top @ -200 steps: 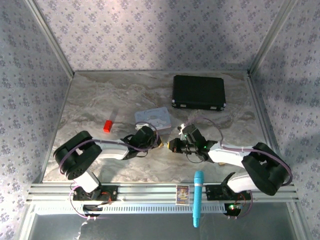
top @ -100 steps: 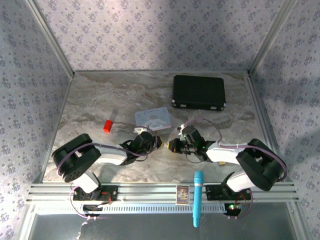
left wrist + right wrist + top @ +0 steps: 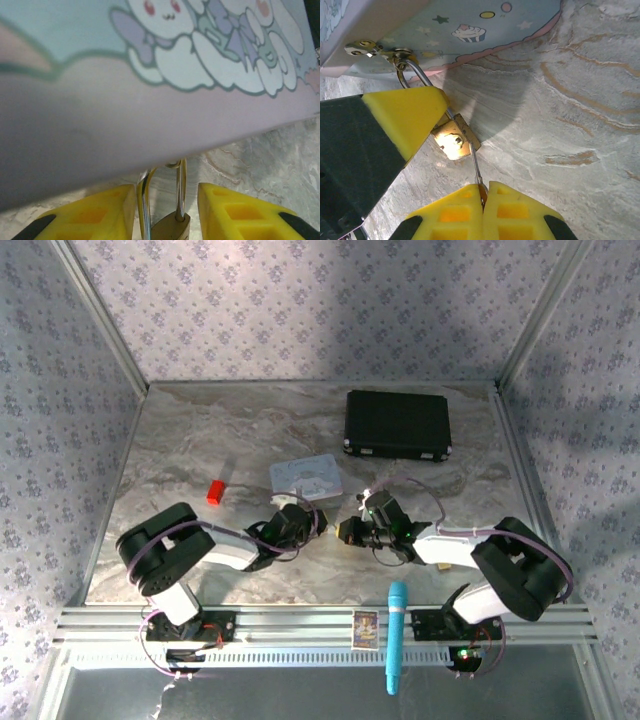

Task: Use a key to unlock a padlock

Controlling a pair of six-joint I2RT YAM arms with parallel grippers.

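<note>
We hold both arms folded low, elbows bent back near their bases and forearms reaching inward, so the two wrists nearly meet in the middle. Our left end effector [image 3: 312, 525] points right and slightly away from the bases. Its yellow fingers [image 3: 100, 212] stand apart on either side of the padlock [image 3: 171, 227], and we cannot tell whether they press on it. Our right end effector [image 3: 347, 531] points left, facing the other one. Its yellow fingertips [image 3: 520, 210] are closed together, pinching the key [image 3: 475, 167].
</note>
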